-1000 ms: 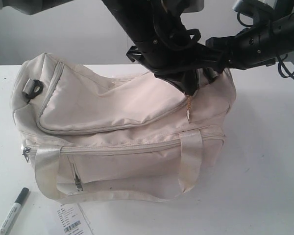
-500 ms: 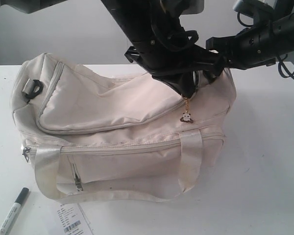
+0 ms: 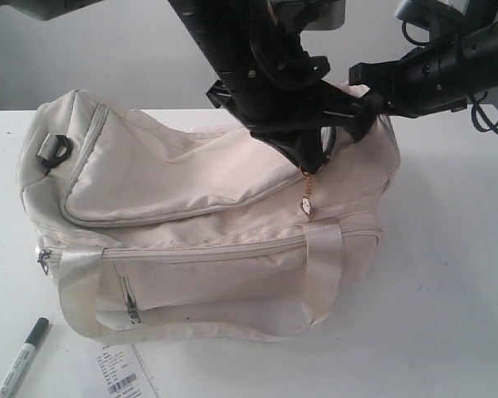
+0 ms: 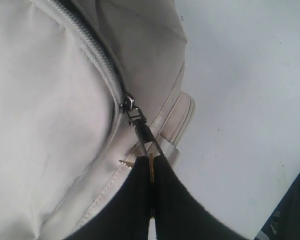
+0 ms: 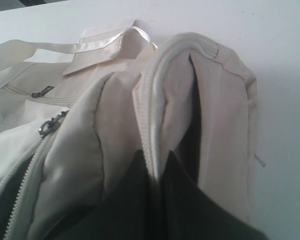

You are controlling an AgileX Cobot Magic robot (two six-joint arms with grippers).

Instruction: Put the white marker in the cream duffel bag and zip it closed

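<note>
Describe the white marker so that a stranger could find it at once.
Start from the cream duffel bag on the white table. In front of its left end, in the exterior view's lower left corner, lies the white marker: slim, dark-capped, unlike the flat barcode label beside it.

I seem to be working in a lab or test room. There is a bare white tabletop against a plain pale wall. My black left arm and right arm trail loose cables over it, and a printed barcode label lies on the surface.
</note>
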